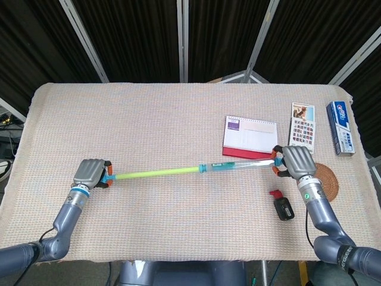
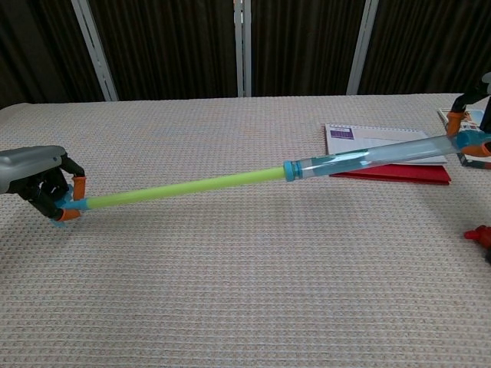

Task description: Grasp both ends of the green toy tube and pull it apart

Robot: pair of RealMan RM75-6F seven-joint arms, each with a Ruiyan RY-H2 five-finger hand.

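Green toy tube [image 1: 178, 172] held above table [image 1: 166, 119], stretched between both hands, green rod drawn far out of clear sleeve. Left end gripped by left hand [image 1: 90, 173], right end by right hand [image 1: 296, 162]. Pull step judged nearly complete; final outward pull needed, grips kept firm.

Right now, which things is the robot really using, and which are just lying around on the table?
Using:
green toy tube, pulled out long
left hand, gripping one end
right hand, gripping the other end

Just lying around:
desk calendar
photo card
toothpaste box
round woven coaster
small black and red gadget
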